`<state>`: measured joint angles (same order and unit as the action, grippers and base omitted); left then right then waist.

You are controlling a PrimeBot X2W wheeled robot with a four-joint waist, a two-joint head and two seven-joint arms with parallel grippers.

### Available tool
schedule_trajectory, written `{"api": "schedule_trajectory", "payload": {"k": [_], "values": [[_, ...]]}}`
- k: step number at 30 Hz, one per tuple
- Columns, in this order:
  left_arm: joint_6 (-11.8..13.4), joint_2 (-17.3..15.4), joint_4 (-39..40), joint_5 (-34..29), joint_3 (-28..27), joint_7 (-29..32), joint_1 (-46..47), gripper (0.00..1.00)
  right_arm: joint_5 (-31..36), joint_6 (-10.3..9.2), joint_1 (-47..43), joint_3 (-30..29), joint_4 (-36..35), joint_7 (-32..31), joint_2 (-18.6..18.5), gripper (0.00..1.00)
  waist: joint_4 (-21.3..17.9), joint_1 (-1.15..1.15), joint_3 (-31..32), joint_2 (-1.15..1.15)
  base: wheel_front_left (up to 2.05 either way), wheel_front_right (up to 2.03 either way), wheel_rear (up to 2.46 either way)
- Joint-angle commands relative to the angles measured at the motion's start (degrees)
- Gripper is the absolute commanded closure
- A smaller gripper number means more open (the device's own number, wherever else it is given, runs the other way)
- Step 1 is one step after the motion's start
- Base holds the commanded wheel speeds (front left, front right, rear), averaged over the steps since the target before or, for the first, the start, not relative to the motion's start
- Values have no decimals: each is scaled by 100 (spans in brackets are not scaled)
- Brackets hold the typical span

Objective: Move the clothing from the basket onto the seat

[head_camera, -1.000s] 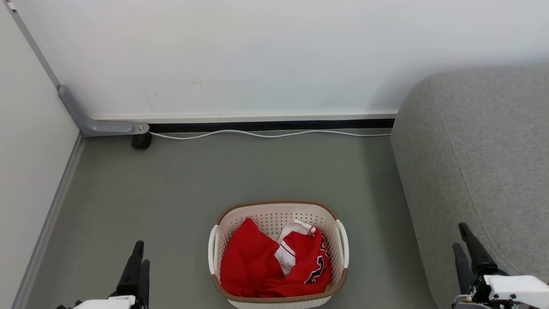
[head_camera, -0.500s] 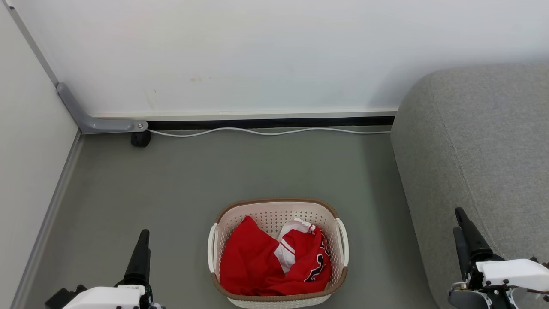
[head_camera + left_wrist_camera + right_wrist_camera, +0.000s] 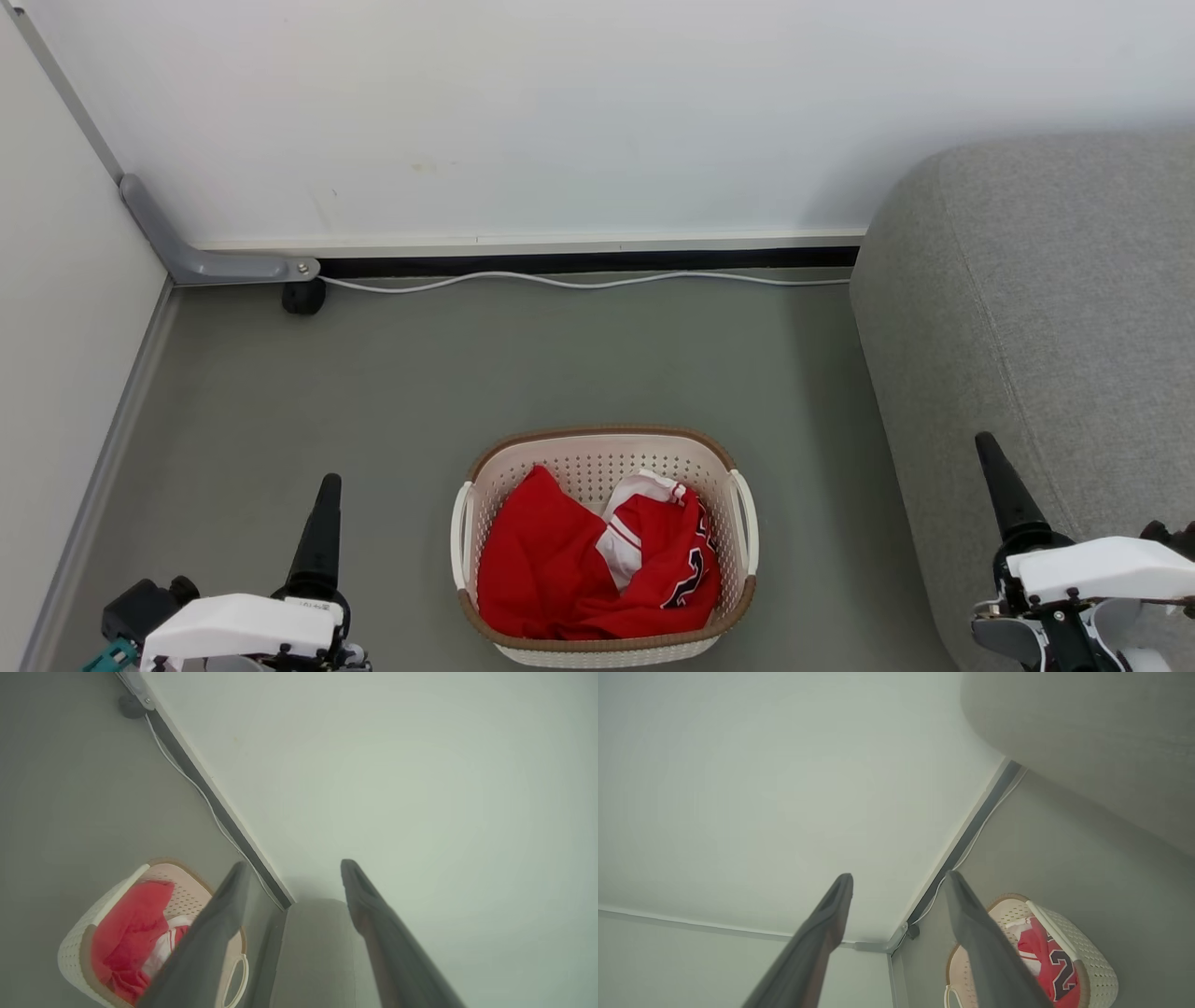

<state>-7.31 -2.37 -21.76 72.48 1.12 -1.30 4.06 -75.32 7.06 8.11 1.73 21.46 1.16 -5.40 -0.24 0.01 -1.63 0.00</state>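
On grey floor (image 3: 373,401) by white wall (image 3: 560,112), basket (image 3: 597,435) holding red clothing (image 3: 541,560), grey seat (image 3: 1046,308) near it, white cable (image 3: 579,280) along wall, left gripper (image 3: 294,863), right gripper (image 3: 899,875), both spread.

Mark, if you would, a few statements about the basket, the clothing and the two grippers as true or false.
1. The clothing lies inside the basket. True.
2. The basket stands on the seat. False: it stands on the floor, left of the seat in the head view.
3. The left gripper is open and empty. True.
4. The right gripper is shut on the jersey. False: the right gripper is open and empty, and the jersey is in the basket.
5. A white cable runs along the foot of the wall. True.
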Motion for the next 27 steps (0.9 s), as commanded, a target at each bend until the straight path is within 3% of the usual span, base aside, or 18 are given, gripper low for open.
{"api": "schedule_trajectory", "payload": {"k": [1,27], "values": [[-13,-92,146,-207,-21,-70,330,0,172,26,310,72,-98,85,-118,0,-1,-1,-4,0,0,0,0],[-14,-262,20,-3026,276,-490,575,0,2639,31,711,604,317,505,-364,0,-42,-1,-69,0,0,0,0]]}}
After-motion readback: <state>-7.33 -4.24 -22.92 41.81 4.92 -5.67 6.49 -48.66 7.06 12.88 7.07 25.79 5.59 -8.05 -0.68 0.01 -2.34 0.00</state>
